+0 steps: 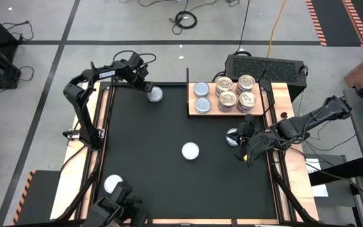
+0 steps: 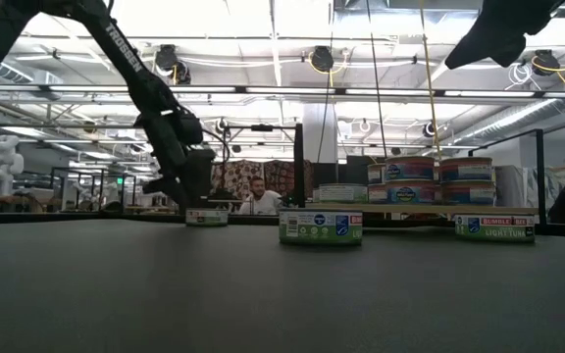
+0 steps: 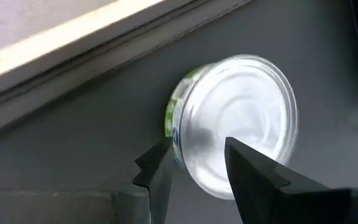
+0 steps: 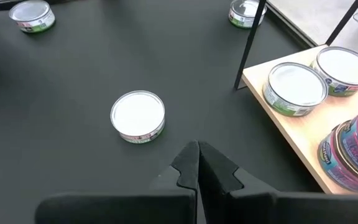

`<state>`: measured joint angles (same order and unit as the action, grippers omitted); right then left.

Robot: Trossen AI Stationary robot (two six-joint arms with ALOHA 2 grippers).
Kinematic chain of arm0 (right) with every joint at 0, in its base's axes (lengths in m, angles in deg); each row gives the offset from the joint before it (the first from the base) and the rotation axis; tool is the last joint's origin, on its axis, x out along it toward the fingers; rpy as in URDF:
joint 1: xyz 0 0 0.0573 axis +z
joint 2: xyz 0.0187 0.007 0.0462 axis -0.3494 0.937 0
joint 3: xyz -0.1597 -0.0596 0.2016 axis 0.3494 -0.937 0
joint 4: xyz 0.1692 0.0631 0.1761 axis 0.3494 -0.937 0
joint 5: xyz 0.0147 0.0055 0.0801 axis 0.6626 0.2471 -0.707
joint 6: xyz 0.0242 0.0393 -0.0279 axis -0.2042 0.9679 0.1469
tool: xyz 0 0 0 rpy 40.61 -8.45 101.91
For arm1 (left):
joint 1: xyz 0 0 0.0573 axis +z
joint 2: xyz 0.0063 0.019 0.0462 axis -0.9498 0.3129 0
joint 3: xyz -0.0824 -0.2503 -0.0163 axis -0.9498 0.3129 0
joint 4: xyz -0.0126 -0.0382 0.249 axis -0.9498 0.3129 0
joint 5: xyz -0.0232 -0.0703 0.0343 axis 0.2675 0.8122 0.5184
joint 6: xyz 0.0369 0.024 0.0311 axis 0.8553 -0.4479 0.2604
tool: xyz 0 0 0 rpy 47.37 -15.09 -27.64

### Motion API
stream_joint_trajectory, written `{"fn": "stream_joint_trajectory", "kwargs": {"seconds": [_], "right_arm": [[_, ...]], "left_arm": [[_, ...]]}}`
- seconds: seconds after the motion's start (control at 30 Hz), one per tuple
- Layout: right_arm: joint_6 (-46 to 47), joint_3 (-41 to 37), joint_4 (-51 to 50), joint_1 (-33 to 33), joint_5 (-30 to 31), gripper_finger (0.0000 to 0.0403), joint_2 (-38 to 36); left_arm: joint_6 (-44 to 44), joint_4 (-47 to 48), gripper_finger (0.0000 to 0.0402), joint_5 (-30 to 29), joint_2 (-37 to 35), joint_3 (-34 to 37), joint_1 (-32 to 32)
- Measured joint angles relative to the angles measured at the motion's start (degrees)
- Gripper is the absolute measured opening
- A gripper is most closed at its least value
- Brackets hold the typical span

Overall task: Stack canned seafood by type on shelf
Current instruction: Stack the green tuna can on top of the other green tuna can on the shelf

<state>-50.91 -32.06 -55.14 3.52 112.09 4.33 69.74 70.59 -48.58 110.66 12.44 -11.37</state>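
Silver tin at the far edge, left arm lining up

Left gripper point(image 3: 194, 163) hovers over tin point(image 1: 155, 94), jaws spread, nothing held. I'd centre them before squeezing, then carry it to shelf point(image 1: 201, 112). Right gripper point(image 4: 197, 163) waits nearby, jaws pressed together

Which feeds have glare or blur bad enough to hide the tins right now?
Left wrist view: the tin ahead of the left end effector is smeared, its silvery top blown out by glare. Low view: bright ceiling lights leave the left arm nearly in silhouette. High view: even, tins readable.
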Motion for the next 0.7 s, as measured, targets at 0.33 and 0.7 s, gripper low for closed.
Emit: {"fn": "stream_joint_trajectory", "kwargs": {"seconds": [0.33, 0.7], "right_arm": [[0.30, 0.00, 0.19, -0.27, 0.00, 0.0000, -0.06], [0.45, 0.00, 0.17, -0.39, 0.06, 0.0000, -0.08]], "left_arm": [[1.82, -0.13, 0.0143, 0.20, 1.67, -0.15, 0.13], [4.63, 0.04, 0.0009, 4.11, 1.90, -0.12, -0.04]]}}
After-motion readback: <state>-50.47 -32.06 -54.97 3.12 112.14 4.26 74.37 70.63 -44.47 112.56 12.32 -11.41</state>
